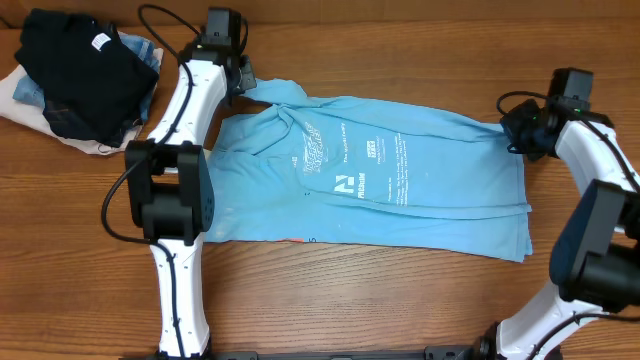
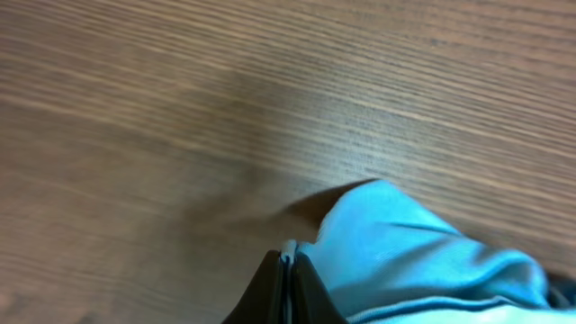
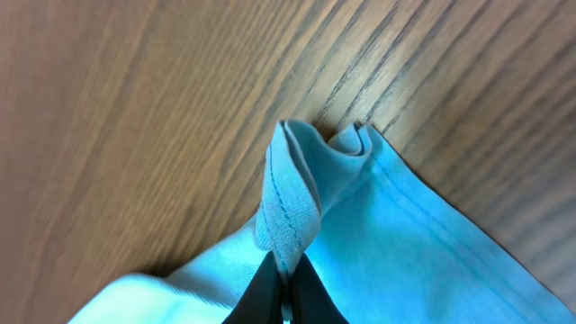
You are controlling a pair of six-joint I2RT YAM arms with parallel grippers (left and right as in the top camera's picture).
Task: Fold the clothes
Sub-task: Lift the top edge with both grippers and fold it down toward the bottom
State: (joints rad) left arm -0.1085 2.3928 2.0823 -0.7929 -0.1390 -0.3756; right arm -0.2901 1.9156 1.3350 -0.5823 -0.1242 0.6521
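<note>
Pinching shirt point(image 1: 400, 175) edges, left gripper point(image 2: 288, 261) closed, right gripper point(image 3: 286, 272) closed.

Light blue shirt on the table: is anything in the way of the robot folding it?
Nothing visible. The left gripper and right gripper are each shut on the far edge of the light sky-blue printed shirt; the pile of black clothes lies apart, far left.

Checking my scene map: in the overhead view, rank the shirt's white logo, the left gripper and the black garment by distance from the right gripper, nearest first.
From the right gripper:
1. White logo, centre of the blue shirt.
2. Left gripper, at the shirt's opposite upper corner.
3. Black garment, farthest left, beyond that gripper.
</note>
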